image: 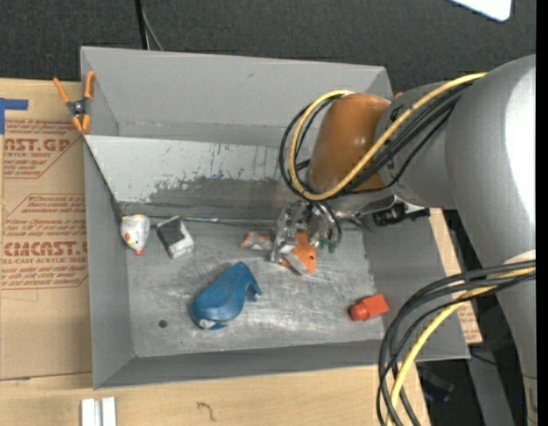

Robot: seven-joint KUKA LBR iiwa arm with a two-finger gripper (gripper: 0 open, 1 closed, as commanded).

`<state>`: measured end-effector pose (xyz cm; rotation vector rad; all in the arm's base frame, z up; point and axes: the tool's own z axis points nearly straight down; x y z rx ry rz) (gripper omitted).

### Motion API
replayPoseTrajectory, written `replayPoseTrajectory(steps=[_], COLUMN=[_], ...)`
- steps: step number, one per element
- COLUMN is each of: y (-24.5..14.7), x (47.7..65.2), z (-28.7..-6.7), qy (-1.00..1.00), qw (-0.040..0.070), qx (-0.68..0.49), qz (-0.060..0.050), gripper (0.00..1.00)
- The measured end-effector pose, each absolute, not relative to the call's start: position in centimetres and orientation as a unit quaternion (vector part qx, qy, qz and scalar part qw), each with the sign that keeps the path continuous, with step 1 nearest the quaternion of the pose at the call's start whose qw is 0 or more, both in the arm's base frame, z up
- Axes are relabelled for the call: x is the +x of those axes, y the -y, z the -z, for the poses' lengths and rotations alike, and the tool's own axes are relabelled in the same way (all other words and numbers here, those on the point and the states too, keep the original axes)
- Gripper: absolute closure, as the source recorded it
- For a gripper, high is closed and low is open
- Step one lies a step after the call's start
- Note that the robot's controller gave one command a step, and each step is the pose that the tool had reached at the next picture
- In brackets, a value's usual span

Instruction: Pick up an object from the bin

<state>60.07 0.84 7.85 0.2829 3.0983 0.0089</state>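
My gripper (292, 240) is low in the middle of the bin, just in front of the back wall. A small orange thing (303, 257) lies right at its tip on the near right side, touching or almost touching it. A little to the left lies a small orange and grey piece (254, 240). A blue rounded toy (224, 295) lies on the floor further to the front left, apart from the gripper.
A white toy with an orange spot (134, 233) and a small grey and white block (175, 236) lie at the left side. A red-orange block (369, 308) sits at the front right. The arm with its orange cover and yellow cables hangs over the bin's right side.
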Motion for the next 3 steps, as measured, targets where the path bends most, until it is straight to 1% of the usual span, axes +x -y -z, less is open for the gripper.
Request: replayPoseTrajectory(steps=[1,2,3], y=[-0.8,-1.0,-0.9], x=[60.1,60.3,60.1], z=[-7.8,-12.6,-12.8], qy=[-0.996,-0.996,-0.996], qw=[0.015,0.004,0.001], qx=[0.091,0.09,0.09], qz=[-0.003,-0.001,-0.001], gripper=[1.0,1.0,1.0])
